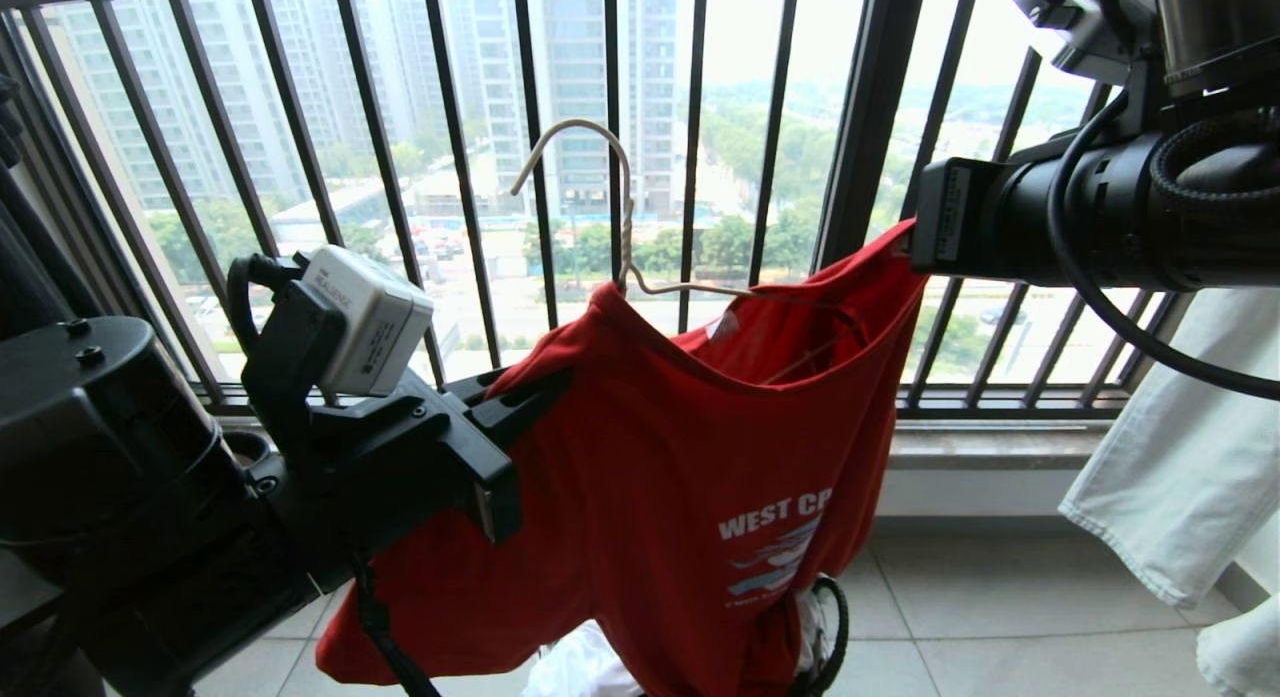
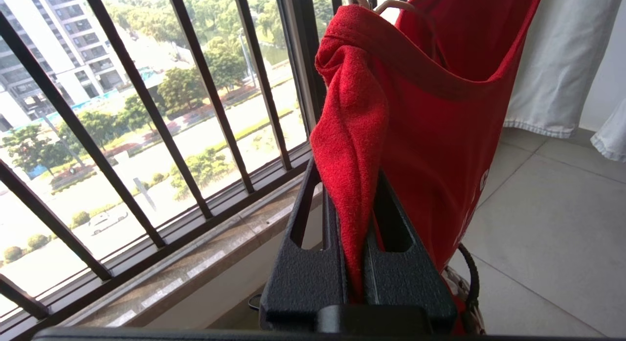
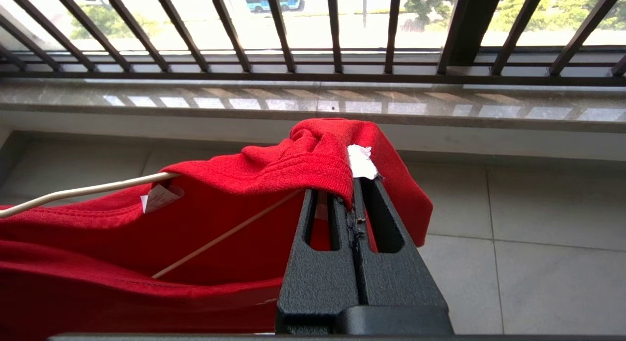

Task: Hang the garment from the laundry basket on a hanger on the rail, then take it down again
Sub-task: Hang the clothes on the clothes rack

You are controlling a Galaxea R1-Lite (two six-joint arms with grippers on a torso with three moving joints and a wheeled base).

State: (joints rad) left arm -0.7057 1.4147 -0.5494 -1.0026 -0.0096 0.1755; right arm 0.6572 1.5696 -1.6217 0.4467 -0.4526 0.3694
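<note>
The garment [image 1: 680, 457], a red T-shirt with white "WEST C" lettering showing, hangs spread in the air in front of the window. The thin white hanger [image 1: 626, 217] sits inside its neck opening, hook standing free above the collar. My left gripper [image 1: 545, 387] is shut on a bunched fold of the garment [image 2: 430, 111] at one shoulder. My right gripper [image 1: 918, 239] is shut on the collar edge at the other shoulder [image 3: 274, 170], next to a white label. A hanger wire [image 3: 88, 190] runs under the cloth. The laundry basket [image 1: 835, 617] shows only its black handle below. The rail is out of view.
A black barred window railing [image 1: 460, 177] and a stone sill [image 3: 313, 101] stand close behind the garment. Pale cloth [image 1: 1180, 427] hangs at the right. Light floor tiles [image 1: 1000, 617] lie below.
</note>
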